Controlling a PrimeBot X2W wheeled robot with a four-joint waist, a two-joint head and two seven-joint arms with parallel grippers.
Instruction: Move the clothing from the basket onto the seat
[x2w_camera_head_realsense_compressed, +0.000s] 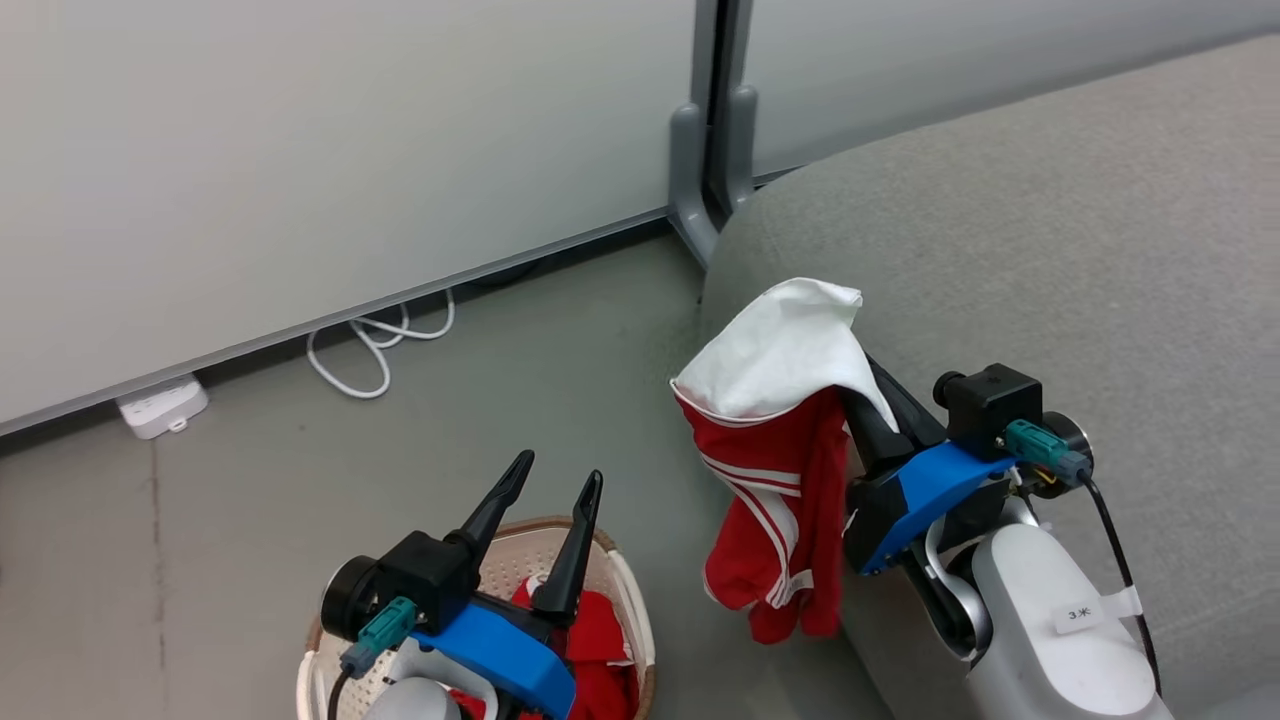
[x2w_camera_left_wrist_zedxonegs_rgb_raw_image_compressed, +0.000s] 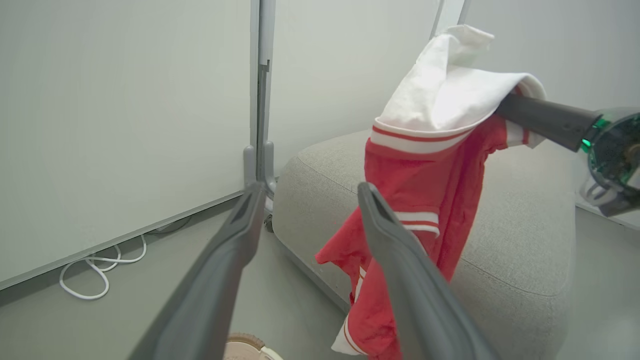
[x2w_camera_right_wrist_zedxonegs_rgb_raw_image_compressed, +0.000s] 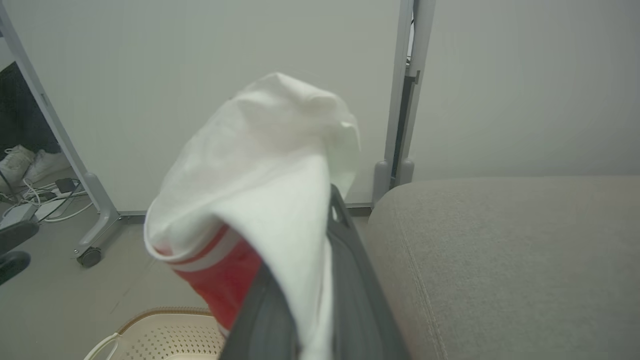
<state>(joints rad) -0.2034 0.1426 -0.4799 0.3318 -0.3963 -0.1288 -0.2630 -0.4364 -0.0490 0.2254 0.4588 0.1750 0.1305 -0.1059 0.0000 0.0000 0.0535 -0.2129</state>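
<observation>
My right gripper is shut on the clothing's striped red and white garment, which hangs over the left edge of the grey seat. In the right wrist view its white panel drapes over my fingers. The red garment with white trim lies in the cream basket at the bottom of the head view. My left gripper stands open above the basket with nothing between its fingers. The left wrist view shows the hanging garment beyond the open left gripper, in front of the seat.
A grey partition post stands at the seat's far corner, against pale wall panels. A white power strip and a looped white cable lie on the floor by the wall. A wheeled frame leg stands left of the basket.
</observation>
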